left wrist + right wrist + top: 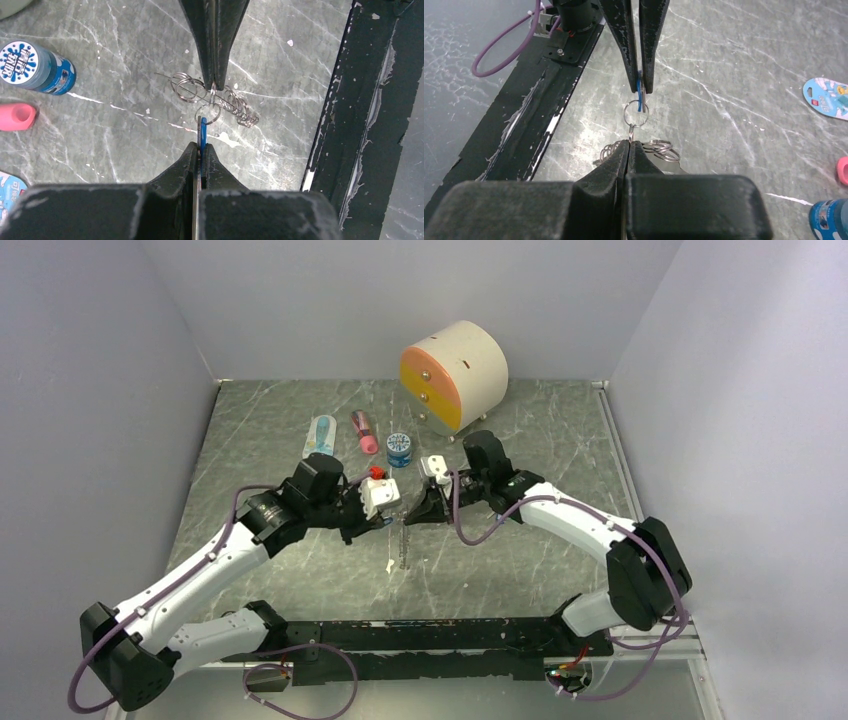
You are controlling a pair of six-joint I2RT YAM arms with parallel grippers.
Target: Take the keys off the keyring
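Observation:
My left gripper (201,146) is shut on the blue key (202,131), held edge-on. A small silvery ring (208,113) links that key to the keyring (225,99), a strand of silvery wire rings hanging over the table. My right gripper (630,142) is shut on the keyring (660,149) just below the small ring (636,114). The two grippers meet tip to tip above the table's middle; in the top view the left gripper (388,518) and right gripper (411,514) are almost touching, with the strand (402,548) below them. The green key is not visible.
A round blue tin (400,448), a pink tube (364,430) and a pale blue oval flat piece (319,436) lie behind the grippers. A round cream drawer box (455,375) stands at the back. A black rail (450,635) runs along the near edge.

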